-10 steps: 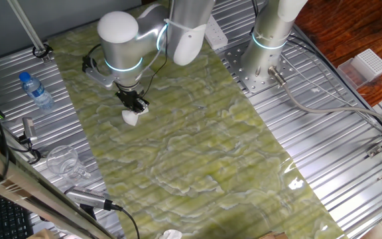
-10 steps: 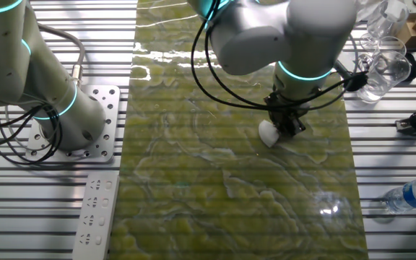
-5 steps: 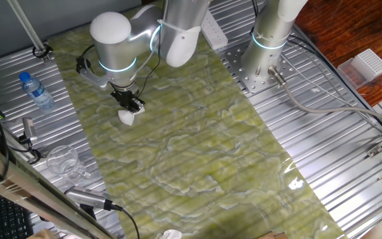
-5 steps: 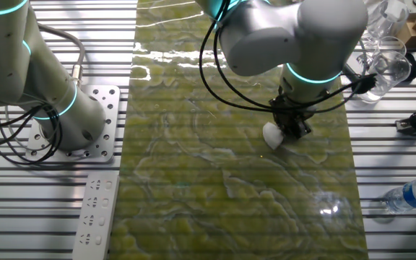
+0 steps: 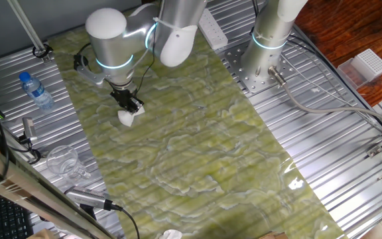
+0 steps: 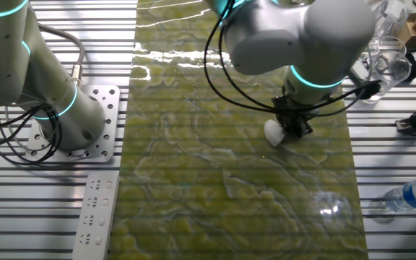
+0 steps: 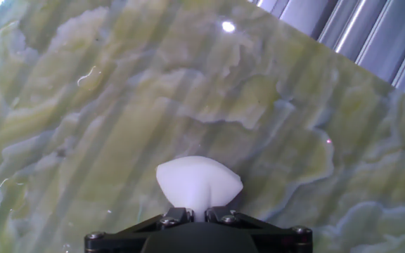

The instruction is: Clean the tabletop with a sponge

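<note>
The tool [image 5: 131, 107] is clamped on the white sponge [image 7: 199, 183], pressed to the green marbled surface [image 5: 197, 153] near the glass-side edge.

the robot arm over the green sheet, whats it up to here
The arm's gripper is shut on a small white sponge, pinching it so that its middle is squeezed in. It holds the sponge down against the glossy yellow-green tabletop, near the side where a water bottle and a clear glass stand on the ribbed metal panels. This looks like a wiping pass; most of the sheet lies ahead of it.
</note>
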`<move>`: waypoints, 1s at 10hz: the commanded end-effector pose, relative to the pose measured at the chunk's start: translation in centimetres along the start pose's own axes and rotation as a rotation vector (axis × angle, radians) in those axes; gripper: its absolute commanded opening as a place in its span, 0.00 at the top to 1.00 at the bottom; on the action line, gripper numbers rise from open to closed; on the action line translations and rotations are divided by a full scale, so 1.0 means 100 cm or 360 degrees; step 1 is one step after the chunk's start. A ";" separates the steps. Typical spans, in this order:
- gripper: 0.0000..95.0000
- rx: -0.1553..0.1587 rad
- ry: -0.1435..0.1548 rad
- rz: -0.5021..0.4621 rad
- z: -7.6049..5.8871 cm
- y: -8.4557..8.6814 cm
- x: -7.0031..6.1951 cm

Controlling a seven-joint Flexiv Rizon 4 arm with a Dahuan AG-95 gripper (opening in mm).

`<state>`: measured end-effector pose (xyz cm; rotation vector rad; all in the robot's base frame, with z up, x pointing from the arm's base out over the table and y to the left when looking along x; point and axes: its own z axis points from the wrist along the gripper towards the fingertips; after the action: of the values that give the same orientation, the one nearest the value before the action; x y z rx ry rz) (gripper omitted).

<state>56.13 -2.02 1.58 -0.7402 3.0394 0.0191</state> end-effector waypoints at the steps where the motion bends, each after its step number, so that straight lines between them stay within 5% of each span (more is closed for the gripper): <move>1: 1.00 -0.0002 0.0010 0.0008 -0.001 0.004 -0.007; 10: 1.00 -0.0034 0.0029 0.0030 -0.003 0.033 -0.028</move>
<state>57.03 2.48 1.90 -0.7169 3.0695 0.0498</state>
